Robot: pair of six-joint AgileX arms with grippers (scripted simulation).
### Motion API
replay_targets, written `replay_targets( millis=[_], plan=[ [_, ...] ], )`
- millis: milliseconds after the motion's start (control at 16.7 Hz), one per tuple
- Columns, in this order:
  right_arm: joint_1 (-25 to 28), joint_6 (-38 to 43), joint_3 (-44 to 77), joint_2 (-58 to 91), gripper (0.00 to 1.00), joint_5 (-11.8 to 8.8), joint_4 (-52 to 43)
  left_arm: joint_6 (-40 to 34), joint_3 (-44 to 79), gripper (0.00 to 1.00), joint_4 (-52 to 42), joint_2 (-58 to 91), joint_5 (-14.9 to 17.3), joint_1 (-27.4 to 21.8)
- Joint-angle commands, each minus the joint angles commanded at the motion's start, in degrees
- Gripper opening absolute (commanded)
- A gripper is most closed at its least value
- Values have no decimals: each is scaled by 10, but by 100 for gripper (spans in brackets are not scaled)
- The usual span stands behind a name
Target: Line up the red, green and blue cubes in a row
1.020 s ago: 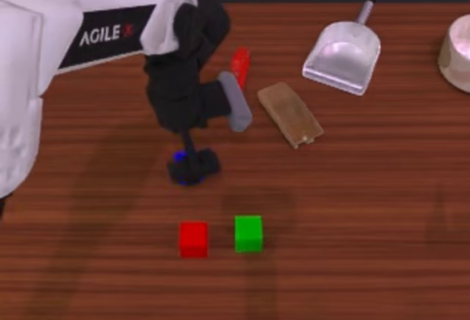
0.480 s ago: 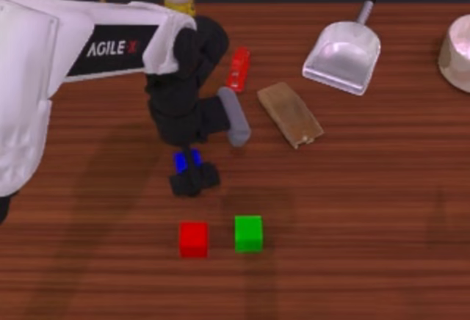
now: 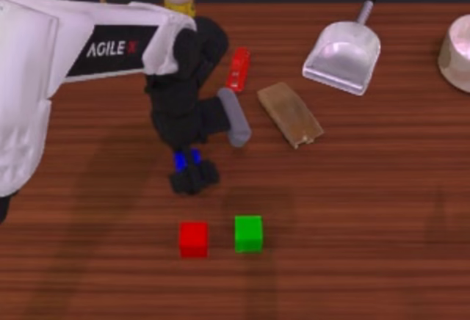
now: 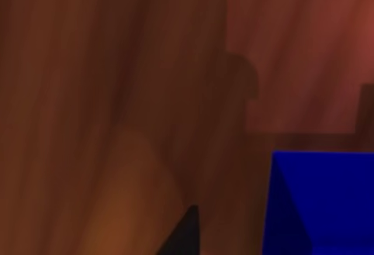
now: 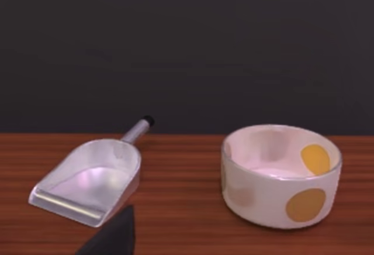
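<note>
Blue cube (image 3: 186,160) is at left pincer (image 3: 192,176), resting on table (image 3: 367,224). Red cube (image 3: 193,238) and green cube (image 3: 248,233) are set side by side just below pincer, apart from it.

Left arm (image 3: 44,78): bulky white shell links, black panel lettered "AGILE X" in white (the X reddish), black wrist housing, grey cylindrical stub, small black two-finger left gripper (image 3: 194,177).
</note>
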Motion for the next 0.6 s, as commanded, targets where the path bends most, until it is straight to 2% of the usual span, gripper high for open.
replay_targets(
  millis=[240, 600],
  plan=[
    [0, 0, 0, 0, 100, 0, 0, 0, 0, 2, 0, 0, 0, 0],
    [0, 0, 0, 0, 100, 0, 0, 0, 0, 0, 0, 0, 0, 0]
  ],
)
